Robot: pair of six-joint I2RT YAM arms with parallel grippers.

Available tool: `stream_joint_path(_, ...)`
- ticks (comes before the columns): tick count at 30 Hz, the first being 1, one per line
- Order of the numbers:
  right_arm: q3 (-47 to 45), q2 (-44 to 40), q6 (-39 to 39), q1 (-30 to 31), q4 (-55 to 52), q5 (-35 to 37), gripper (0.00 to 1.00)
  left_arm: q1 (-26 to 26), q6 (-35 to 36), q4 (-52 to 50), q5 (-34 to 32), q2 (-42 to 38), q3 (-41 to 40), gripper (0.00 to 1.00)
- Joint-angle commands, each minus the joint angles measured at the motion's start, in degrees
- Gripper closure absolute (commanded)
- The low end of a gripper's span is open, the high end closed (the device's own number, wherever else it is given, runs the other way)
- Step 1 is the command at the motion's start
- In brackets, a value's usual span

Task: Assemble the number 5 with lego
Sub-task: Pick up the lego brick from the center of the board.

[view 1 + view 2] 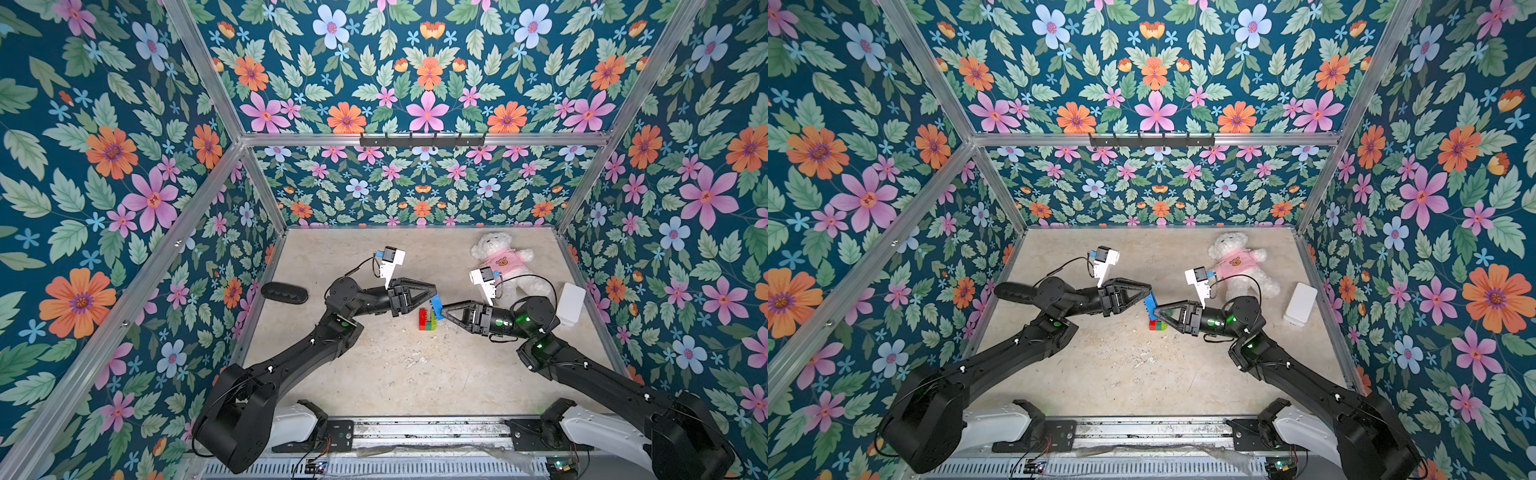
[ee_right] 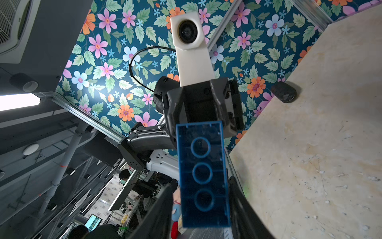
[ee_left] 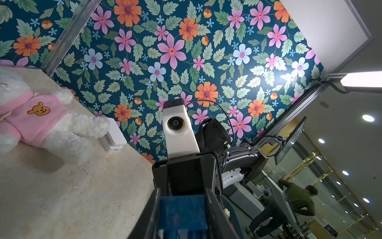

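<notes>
Sitting in L end effector (image 1: 434, 296); blue brick (image 1: 437, 305).

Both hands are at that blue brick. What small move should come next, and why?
Probably the right hand should back away: the left hand grips the blue brick snugly, the right one shows slack beside it in its wrist view, and the half-built stack sits close by.

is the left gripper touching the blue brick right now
Touching. In the left wrist view the blue brick sits between the fingers of the left gripper, which lie flush against both its sides with no gap showing.
</notes>
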Motion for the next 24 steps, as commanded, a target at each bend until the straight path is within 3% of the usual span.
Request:
stream_joint_path(1,0.58,-1.78,-1.45,-0.9,-1.36,0.86,0.51,0.26,3.64,-4.55,-1.44,0.08,1.25,0.94)
stream_joint_path(6,1.36,-2.94,-3.86,-1.7,-7.07,2.01,0.49,0.37,1.95,-3.0,-2.69,1.52,1.34,1.0)
stream_joint_path(8,2.27,-4.12,-7.28,-2.32,-12.99,4.24,0.46,0.88,3.29,-8.06,-4.89,1.79,2.34,1.0)
stream_joint_path(11,7.27,-6.54,-18.09,-2.24,-33.55,14.71,0.42,1.6,9.63,-25.17,-11.95,1.89,6.22,1.0)
stream_joint_path(16,13.16,-8.43,-28.55,0.23,-53.47,37.45,0.35,3.14,11.89,-44.23,-23.45,4.07,11.97,0.99)
stream_joint_path(20,17.49,-3.93,-35.33,12.49,-61.4,61.28,0.35,3.63,9.9,-51.85,-28.1,5.89,15.56,0.99)
stream_joint_path(24,17.81,0.94,-42.37,24.49,-59.3,78.79,0.33,3.73,8.77,-57.04,-29.87,6.38,18.61,1.0)
